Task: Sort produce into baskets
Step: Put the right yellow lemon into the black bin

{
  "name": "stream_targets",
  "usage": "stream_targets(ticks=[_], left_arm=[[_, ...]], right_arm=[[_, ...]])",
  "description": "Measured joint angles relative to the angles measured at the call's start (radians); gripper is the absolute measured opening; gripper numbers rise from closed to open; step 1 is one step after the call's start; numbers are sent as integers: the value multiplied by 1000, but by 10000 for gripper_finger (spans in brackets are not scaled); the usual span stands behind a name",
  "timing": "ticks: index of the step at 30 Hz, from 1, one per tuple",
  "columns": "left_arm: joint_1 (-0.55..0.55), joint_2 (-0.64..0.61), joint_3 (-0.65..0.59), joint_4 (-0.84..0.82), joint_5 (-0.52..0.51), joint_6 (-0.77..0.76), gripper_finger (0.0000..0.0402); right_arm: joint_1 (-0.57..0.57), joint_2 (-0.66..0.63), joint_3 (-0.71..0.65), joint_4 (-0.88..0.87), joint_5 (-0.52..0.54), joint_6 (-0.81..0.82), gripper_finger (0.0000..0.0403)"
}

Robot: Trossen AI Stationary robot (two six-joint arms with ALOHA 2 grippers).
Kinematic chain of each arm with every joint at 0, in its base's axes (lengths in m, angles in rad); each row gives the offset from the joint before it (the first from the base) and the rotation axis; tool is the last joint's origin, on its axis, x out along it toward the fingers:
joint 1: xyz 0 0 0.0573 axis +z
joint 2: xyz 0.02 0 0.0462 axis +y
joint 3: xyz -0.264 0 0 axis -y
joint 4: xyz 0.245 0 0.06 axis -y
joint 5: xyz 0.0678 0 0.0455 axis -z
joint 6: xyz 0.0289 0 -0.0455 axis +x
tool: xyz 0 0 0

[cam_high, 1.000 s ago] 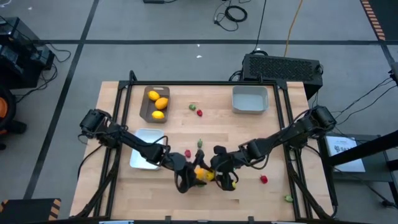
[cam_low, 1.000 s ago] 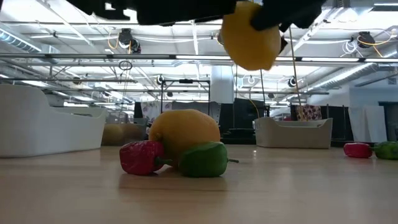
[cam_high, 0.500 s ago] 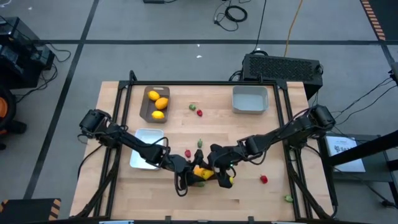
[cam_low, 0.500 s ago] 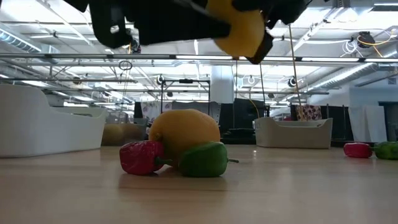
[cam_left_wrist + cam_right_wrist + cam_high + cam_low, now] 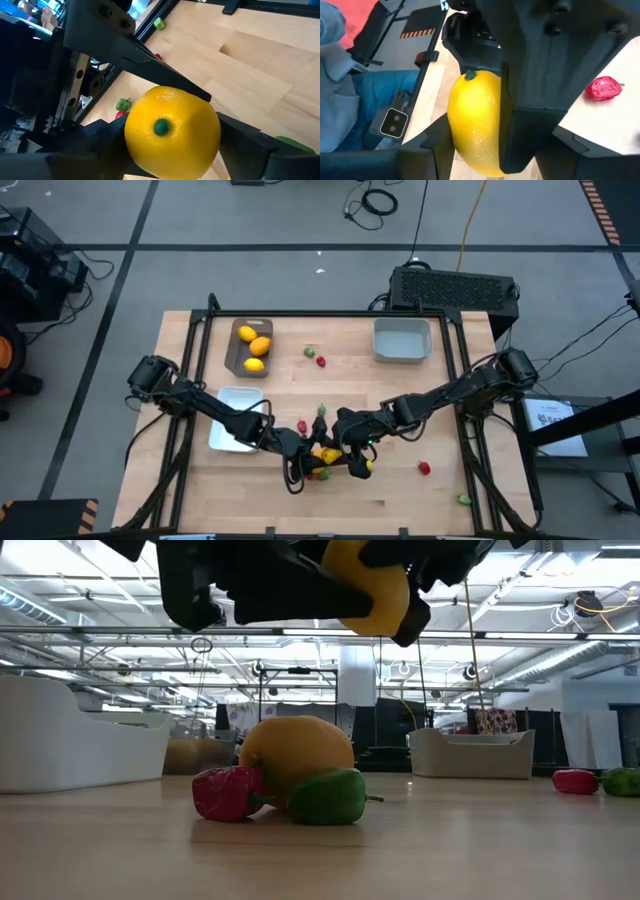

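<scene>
Both arms reach low across the desk (image 5: 420, 410) toward its front middle, elbows outward, and their wrists meet there. The left pincer (image 5: 308, 463) and the right pincer (image 5: 350, 458) face each other, tips nearly touching, with a yellow lemon (image 5: 327, 456) between them, lifted clear of the wood.

The left wrist view shows the lemon (image 5: 171, 132), green stem end toward the camera, seated between that arm's own dark fingers (image 5: 100, 140), which are still closing on it. In the right wrist view the same lemon (image 5: 474, 121) lies against a broad dark finger (image 5: 540, 85); the right pincer is holding the fruit, though the two sets of fingers overlap.

The low view cuts both pincers off at the frame's upper edge, leaving only dark masses around the lemon (image 5: 368, 592). Beneath them on the desk sit a larger orange-coloured fruit, a red berry (image 5: 227, 792) and a green piece (image 5: 327, 797), pressed close together; from above this cluster is mostly hidden under the wrists.

Well beyond the left pincer stands the grey-brown tray (image 5: 232, 350) holding two lemons and an orange-coloured fruit, with the white tray (image 5: 225, 405) nearer its forearm. The pale grey bin (image 5: 402, 340) sits far behind the right pincer.
</scene>
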Motion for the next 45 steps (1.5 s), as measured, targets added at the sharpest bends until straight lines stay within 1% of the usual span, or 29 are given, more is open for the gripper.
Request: stream_targets(ticks=[5,8,13,18,21,25,29,32,34,37,40,42,45], left_arm=[[0,0,0,1,1,-4,222],[0,0,0,-2,-2,-7,215],[-11,-17,0,-53,-83,-47,212],[-13,-64,49,-266,-123,-109,211],[-9,-90,71,-406,-190,-135,210],[-2,-137,100,-643,-320,-208,216],[36,-205,107,-899,-392,-300,217],[108,-266,109,-1076,-422,-367,217],[176,-304,109,-1169,-433,-400,218],[313,-366,108,-1313,-434,-456,218],[470,-420,102,-1384,-422,-500,219],[579,-440,97,-1401,-369,-512,219],[730,-451,81,-1415,-226,-519,219]], right_arm=[[0,0,0,-1,2,36,232],[-3,0,0,-10,3,63,249],[-23,-18,0,-84,-6,74,265],[-48,-56,0,-188,6,106,267],[-49,-89,0,-275,86,115,267],[-43,-111,0,-420,201,116,267],[-29,-117,0,-498,283,136,267],[-19,-117,0,-498,301,136,267],[-17,-117,0,-490,301,137,267],[-5,-117,0,-483,301,145,267],[15,-116,0,-480,303,148,267],[29,-116,0,-469,304,155,267],[48,-116,0,-459,314,167,267]])
